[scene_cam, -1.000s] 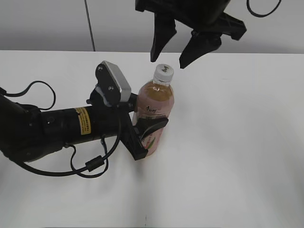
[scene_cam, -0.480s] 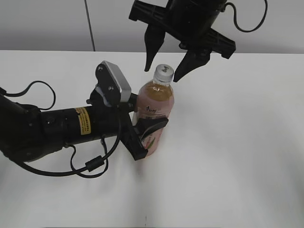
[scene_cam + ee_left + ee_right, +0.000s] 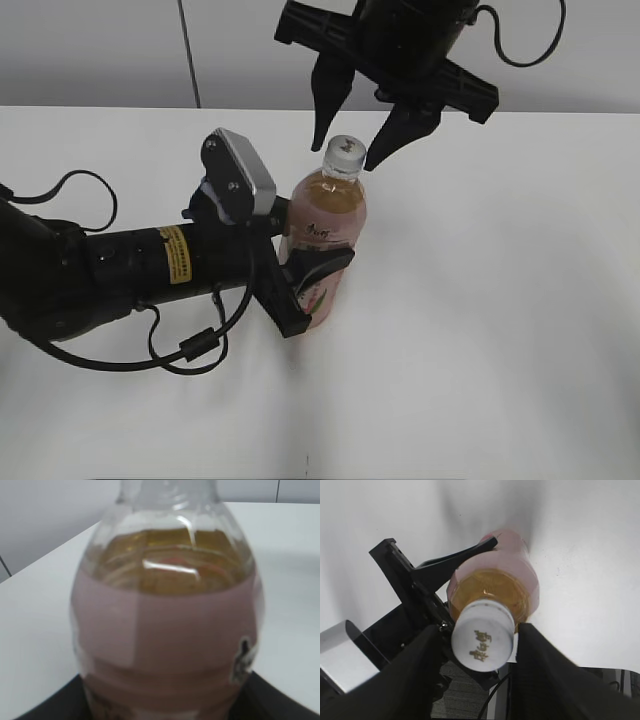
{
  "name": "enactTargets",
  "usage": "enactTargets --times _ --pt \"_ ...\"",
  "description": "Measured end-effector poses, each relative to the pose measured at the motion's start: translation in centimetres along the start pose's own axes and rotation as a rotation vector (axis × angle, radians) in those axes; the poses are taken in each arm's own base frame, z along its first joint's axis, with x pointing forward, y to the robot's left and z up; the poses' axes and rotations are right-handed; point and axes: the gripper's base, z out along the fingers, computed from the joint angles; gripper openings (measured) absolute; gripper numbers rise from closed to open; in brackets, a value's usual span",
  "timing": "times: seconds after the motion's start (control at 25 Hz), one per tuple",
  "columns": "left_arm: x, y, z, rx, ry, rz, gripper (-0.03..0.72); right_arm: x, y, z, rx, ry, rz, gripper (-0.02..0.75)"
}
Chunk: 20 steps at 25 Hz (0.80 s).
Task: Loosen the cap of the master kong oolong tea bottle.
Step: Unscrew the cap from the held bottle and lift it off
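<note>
Tall clear plastic oolong tea bottle (image 3: 325, 240) is held tilted over white desk (image 3: 500, 300), clamped by left end effector (image 3: 300, 285); centre your wide-open right end effector (image 3: 347, 142) around small white screw cap (image 3: 482, 641), close squarely, then twist.

Tilted master kong oolong tea bottle (image 3: 323, 240) over white table (image 3: 500, 300), left gripper (image 3: 305, 285) clamping its labelled body, right gripper (image 3: 347, 148) spread, fingers flanking white cap (image 3: 345, 152).
</note>
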Motion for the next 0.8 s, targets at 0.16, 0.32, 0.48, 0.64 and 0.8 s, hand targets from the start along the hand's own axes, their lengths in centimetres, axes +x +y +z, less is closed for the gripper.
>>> enactTargets --times 0.16,0.32,0.48,0.64,0.8 --pt "0.00 0.00 0.00 0.000 0.000 -0.001 0.368 -0.08 0.00 0.54 0.002 0.015 0.002 0.329" --pt "0.00 0.01 0.00 -0.001 0.000 -0.005 0.367 -0.16 -0.01 0.91 0.007 0.025 -0.014 0.283" --pt "0.00 0.01 0.00 -0.001 0.000 -0.005 0.365 -0.15 -0.02 0.91 0.007 0.026 -0.049 0.283" --pt "0.00 0.02 0.00 -0.002 0.000 -0.005 0.365 -0.15 -0.01 0.91 0.005 0.027 -0.156 0.283" --pt "0.00 0.05 -0.01 -0.003 0.000 -0.006 0.361 -0.16 -0.03 0.91 0.005 0.026 -0.350 0.283"
